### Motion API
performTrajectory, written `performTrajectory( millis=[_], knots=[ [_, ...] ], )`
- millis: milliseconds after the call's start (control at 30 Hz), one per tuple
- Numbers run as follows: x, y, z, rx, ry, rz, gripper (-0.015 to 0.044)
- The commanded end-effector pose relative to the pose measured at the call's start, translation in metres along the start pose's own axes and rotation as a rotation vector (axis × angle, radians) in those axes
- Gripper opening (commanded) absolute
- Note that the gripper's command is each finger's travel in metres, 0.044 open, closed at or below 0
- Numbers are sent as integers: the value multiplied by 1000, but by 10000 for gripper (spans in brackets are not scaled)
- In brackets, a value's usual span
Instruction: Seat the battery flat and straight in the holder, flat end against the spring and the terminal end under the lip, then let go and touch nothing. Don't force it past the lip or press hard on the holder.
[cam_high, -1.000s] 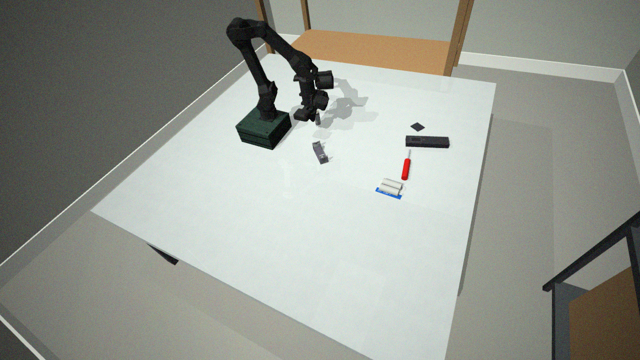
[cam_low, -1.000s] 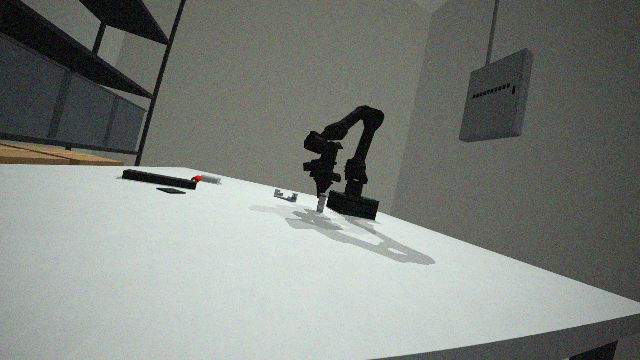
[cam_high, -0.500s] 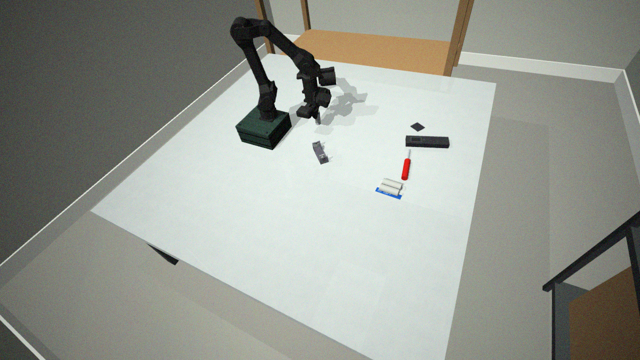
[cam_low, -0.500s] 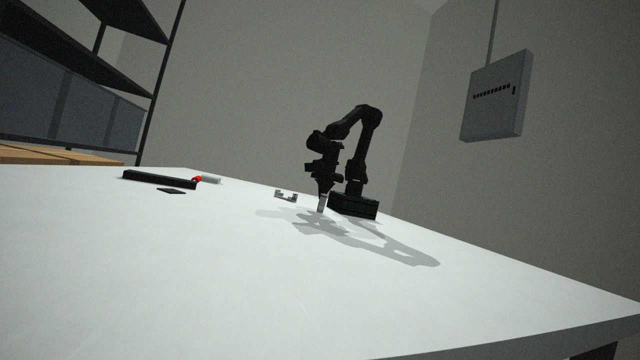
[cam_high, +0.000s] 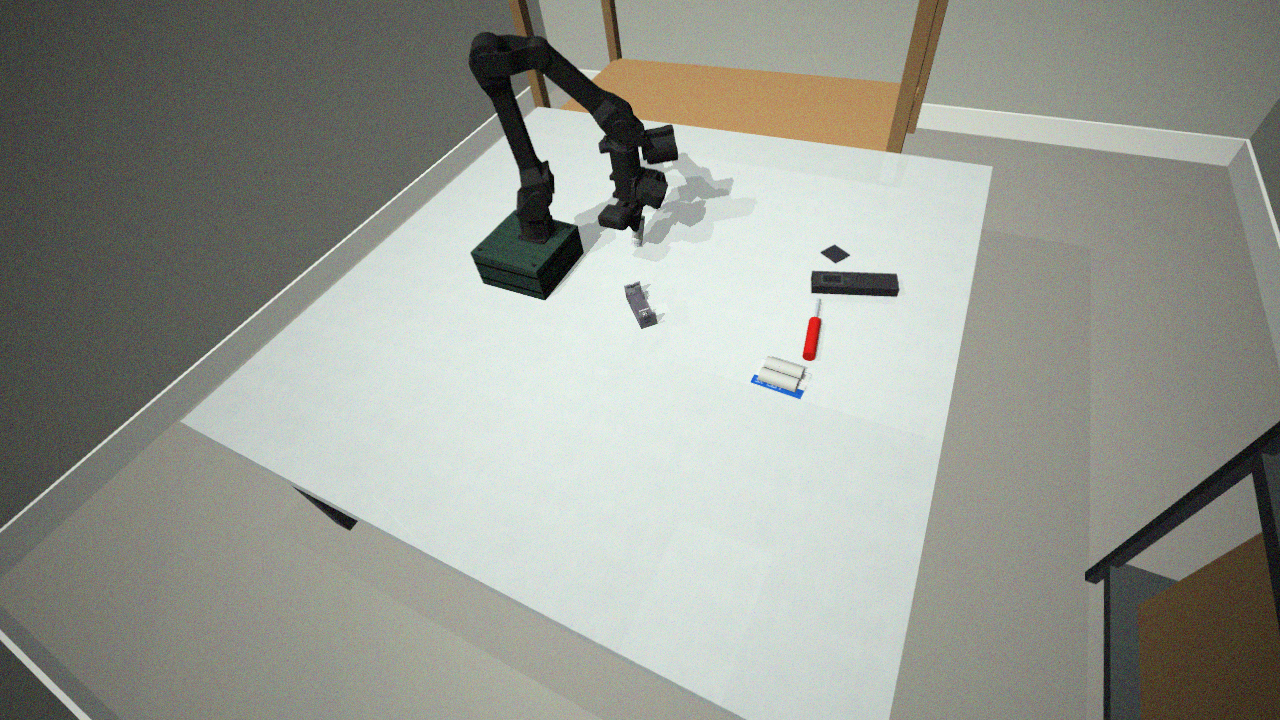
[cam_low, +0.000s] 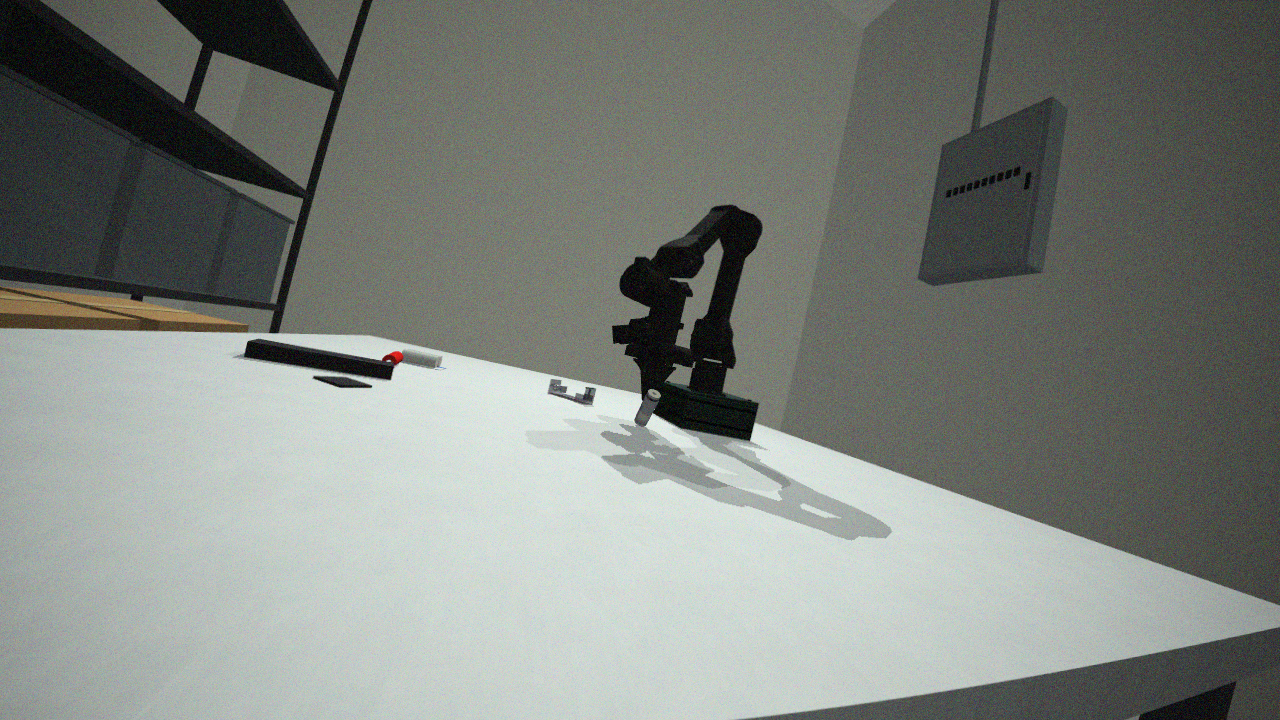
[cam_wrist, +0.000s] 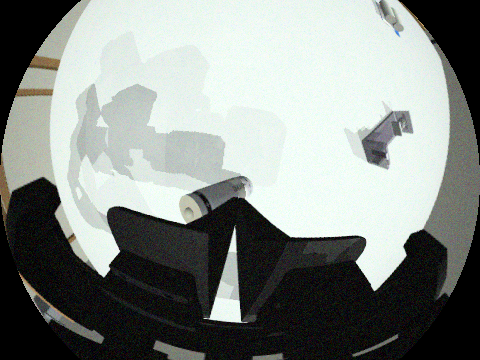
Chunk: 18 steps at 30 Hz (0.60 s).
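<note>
The grey battery is tipped over at a slant on the white table, right at my fingertips and not between them. My gripper points down just above it, and its fingers are shut together with nothing held. The grey battery holder lies empty on the table a short way off, towards the table's middle.
The arm's dark green base stands close beside the battery. Far off lie a black remote, a black square plate, a red screwdriver and two white cells on a blue card.
</note>
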<state>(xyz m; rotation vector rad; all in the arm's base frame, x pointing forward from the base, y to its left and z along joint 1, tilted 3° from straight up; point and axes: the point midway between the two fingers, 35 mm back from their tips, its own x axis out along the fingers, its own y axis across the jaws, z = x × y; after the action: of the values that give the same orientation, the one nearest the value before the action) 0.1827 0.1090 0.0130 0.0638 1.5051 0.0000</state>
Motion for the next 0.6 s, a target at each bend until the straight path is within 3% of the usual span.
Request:
performTrajectory(
  millis=[0, 333, 567],
  knots=[
    [1, 6, 0, 3, 1, -5, 0],
    [-1, 16, -2, -1, 2, 3, 0],
    [-50, 20, 1, 2, 1, -1, 0]
  ],
)
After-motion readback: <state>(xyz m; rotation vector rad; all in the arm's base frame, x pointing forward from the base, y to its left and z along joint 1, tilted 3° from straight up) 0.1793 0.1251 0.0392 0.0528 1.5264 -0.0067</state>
